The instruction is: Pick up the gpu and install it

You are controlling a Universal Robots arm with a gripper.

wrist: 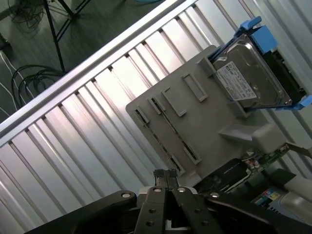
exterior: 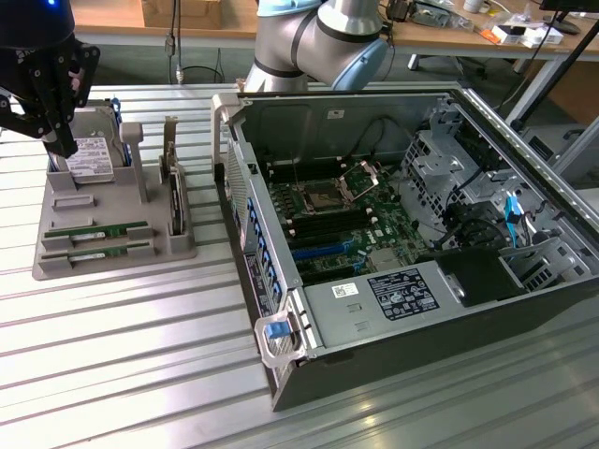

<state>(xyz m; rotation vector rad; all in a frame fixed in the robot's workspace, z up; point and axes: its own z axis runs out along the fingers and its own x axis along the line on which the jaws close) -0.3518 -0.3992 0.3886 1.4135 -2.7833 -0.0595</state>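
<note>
Ribbed metal counter [exterior: 140, 355] in front, carrying a grey tray [exterior: 56, 267] beside an open computer case [exterior: 374, 365]. The gpu card stands upright at the tray's right side. Further back, the black hand [exterior: 67, 145] hangs pinched shut and empty above a silver hard drive [exterior: 92, 157]. Lowered while shut, it would likely knock a part on the tray rather than straddle it.
</note>
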